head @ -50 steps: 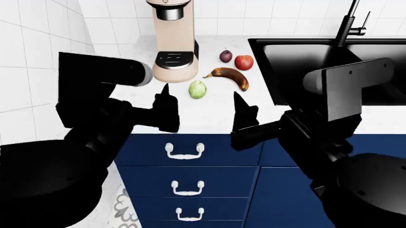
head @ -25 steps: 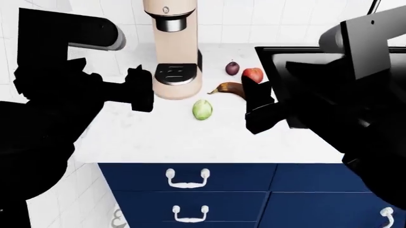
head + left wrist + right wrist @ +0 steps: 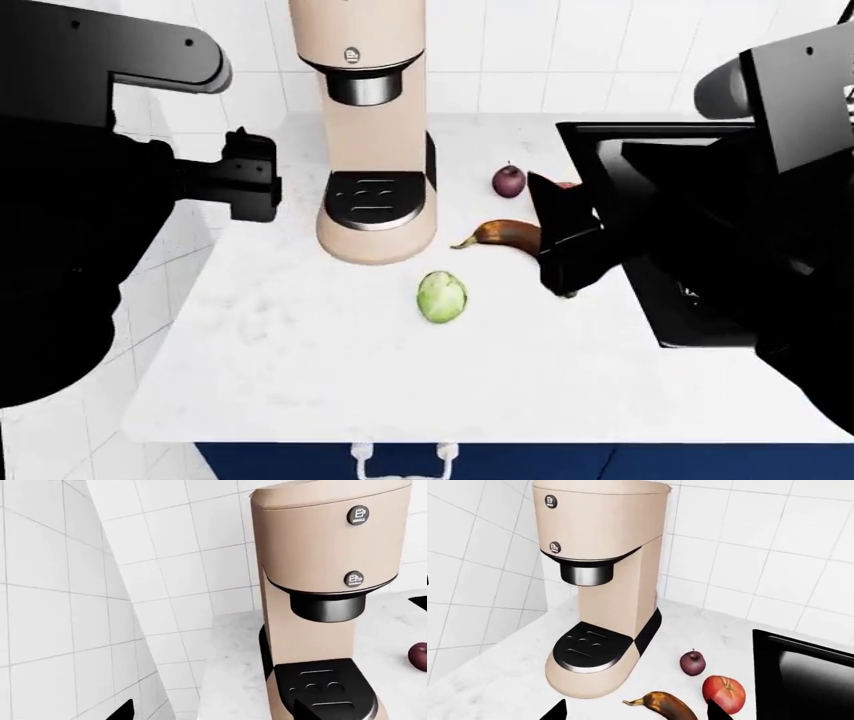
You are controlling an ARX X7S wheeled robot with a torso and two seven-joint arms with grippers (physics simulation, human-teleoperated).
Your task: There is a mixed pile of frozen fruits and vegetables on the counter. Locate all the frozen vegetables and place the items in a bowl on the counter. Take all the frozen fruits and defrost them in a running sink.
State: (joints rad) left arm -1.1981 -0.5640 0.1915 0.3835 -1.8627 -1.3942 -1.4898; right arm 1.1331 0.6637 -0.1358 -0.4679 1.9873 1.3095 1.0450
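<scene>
Fruits and vegetables all lie loose on the tabletop [image 3: 334, 370] beside the coffee machine [image 3: 367, 130]: a green cabbage-like head [image 3: 442, 296] out front, a browned banana [image 3: 505, 235], a dark plum [image 3: 509, 181] and a red apple [image 3: 724, 693] nearer the sink [image 3: 667, 300]. Nothing is sorted yet, I'd judge; no bowl shows anywhere. The left hand [image 3: 254, 185] hangs by the machine, the right hand [image 3: 561, 245] over the banana. Both look parted and empty, judging by the dark tips in the wrist views.
</scene>
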